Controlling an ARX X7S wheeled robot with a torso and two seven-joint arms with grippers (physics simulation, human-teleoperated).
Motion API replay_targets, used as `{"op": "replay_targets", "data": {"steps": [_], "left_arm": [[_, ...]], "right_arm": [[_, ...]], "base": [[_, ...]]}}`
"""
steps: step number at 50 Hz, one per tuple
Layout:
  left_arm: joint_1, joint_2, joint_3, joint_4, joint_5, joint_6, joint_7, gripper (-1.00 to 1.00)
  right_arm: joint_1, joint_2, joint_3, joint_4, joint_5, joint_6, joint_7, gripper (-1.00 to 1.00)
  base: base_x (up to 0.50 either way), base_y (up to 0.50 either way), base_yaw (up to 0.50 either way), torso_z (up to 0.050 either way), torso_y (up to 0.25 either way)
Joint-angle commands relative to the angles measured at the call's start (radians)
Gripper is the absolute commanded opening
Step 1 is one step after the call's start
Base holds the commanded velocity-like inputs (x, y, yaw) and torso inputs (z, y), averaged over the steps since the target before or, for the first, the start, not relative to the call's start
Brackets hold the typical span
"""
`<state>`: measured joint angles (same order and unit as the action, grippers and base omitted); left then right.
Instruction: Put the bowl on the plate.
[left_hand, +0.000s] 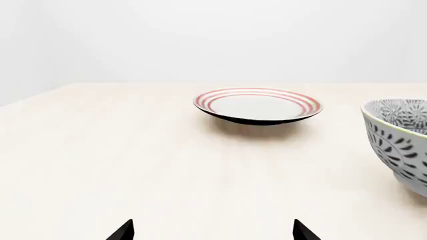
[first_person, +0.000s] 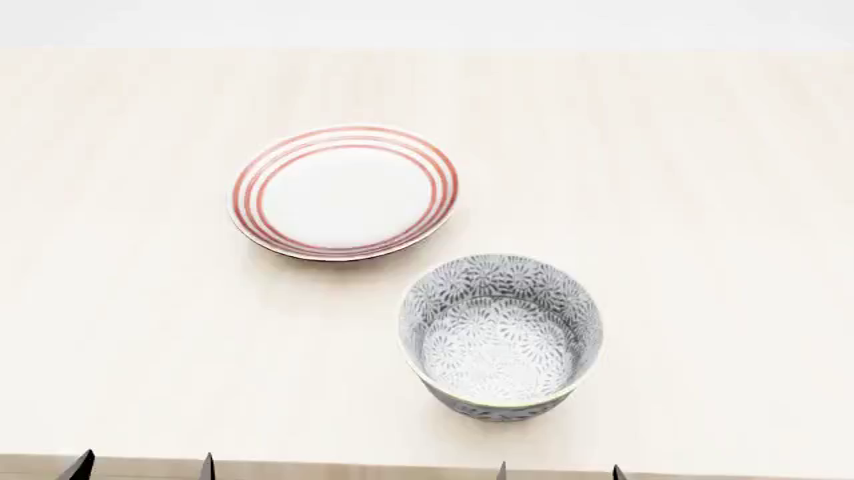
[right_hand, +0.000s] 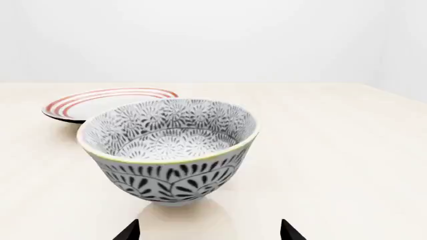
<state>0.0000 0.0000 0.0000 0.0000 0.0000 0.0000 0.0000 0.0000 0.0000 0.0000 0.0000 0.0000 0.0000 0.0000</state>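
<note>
Approach is the step in hand: bowl (first_person: 501, 335) sits lower right of centre in the head view, plate (first_person: 346, 191) just beside it upper left, and the right gripper (right_hand: 209, 231), fingertips spread and empty, must next close on its rim.

- The bowl (first_person: 501, 335) is white under a dense grey-blue floral pattern; flower heads cover the inside, darker leaf sprigs run round the outside, and the rim is pale yellowish
- The plate (first_person: 344, 191), just beside the bowl, is white with three concentric red rings round its rim and a dark underside
- The table (first_person: 707, 200) under the bowl is pale beige with faint wood grain
- The fingertips (right_hand: 128, 231) near the bowl are black
- The wall (right_hand: 213, 40) beyond the bowl is plain whitish grey
</note>
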Motion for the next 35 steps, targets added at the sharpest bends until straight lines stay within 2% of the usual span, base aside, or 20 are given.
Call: {"op": "replay_targets", "data": {"steps": [1, 5, 6, 7, 11, 17, 20, 27, 28, 29, 30, 31, 35], "left_arm": [[-0.007, -0.02, 0.013, -0.003, -0.028, -0.005, -0.003, 1.0], [-0.015, -0.043, 0.016, 0.013, -0.074, -0.034, 0.011, 1.0], [0.073, -0.013, 0.04, -0.15, 0.029, 0.15, -0.011, 1.0], [-0.002, -0.016, 0.019, -0.014, -0.016, 0.012, -0.019, 1.0], [-0.026, -0.024, 0.073, -0.23, 0.03, 0.115, -0.06, 1.0], [-0.02, -0.034, 0.105, -0.177, 0.031, 0.073, -0.09, 1.0], [-0.017, -0.042, 0.107, -0.109, 0.039, 0.016, -0.113, 1.0], [-0.027, -0.06, 0.088, 0.274, 0.035, -0.296, -0.131, 1.0], [-0.119, -0.053, -0.057, 0.4, -0.08, -0.367, -0.155, 1.0], [-0.116, -0.055, -0.049, 0.405, -0.079, -0.367, -0.157, 1.0], [-0.114, -0.056, -0.044, 0.406, -0.079, -0.364, -0.158, 1.0], [-0.111, -0.058, -0.037, 0.408, -0.078, -0.363, -0.16, 1.0], [-0.103, -0.065, -0.026, 0.421, -0.087, -0.337, -0.159, 1.0]], "right_arm": [[-0.002, 0.015, -0.018, -0.013, 0.02, -0.007, 0.02, 1.0], [0.011, 0.026, -0.047, -0.019, 0.033, 0.017, 0.038, 1.0], [0.141, 0.001, -0.108, 0.15, 0.076, -0.15, 0.141, 1.0], [0.0, 0.009, -0.013, 0.0, 0.009, 0.0, 0.013, 1.0], [0.026, 0.023, -0.025, 0.159, 0.044, -0.078, 0.02, 1.0], [0.035, 0.043, -0.042, 0.153, 0.056, -0.06, 0.041, 1.0], [0.016, 0.054, -0.046, 0.056, 0.056, 0.002, 0.058, 1.0], [-0.026, 0.098, -0.037, -0.423, 0.036, 0.329, 0.101, 1.0], [-0.033, 0.202, -0.015, -0.573, 0.017, 0.479, 0.055, 1.0], [-0.052, 0.081, 0.028, -0.723, -0.119, 0.61, -0.095, 1.0], [-0.049, 0.082, 0.023, -0.873, -0.122, 0.629, -0.098, 1.0], [-0.072, 0.081, 0.029, -0.939, -0.106, 0.557, -0.093, 1.0], [-0.089, 0.087, 0.032, -0.865, -0.092, 0.482, -0.078, 1.0]], "base": [[0.0, 0.0, 0.0, 0.0, 0.0], [0.0, 0.0, 0.0, 0.0, 0.0], [0.0, 0.0, 0.0, 0.0, 0.0], [0.0, 0.0, 0.0, 0.0, 0.0], [0.0, 0.0, 0.0, 0.0, 0.0], [0.0, 0.0, 0.0, 0.0, 0.0], [0.0, 0.0, 0.0, 0.0, 0.0], [0.0, 0.0, 0.0, 0.0, 0.0], [0.5, 0.0, 0.0, 0.0, 0.0], [0.5, 0.0, 0.0, 0.0, 0.0], [0.5, 0.0, 0.0, 0.0, 0.0], [0.5, 0.0, 0.0, 0.0, 0.0], [0.0, 0.0, 0.0, 0.0, 0.0]]}}
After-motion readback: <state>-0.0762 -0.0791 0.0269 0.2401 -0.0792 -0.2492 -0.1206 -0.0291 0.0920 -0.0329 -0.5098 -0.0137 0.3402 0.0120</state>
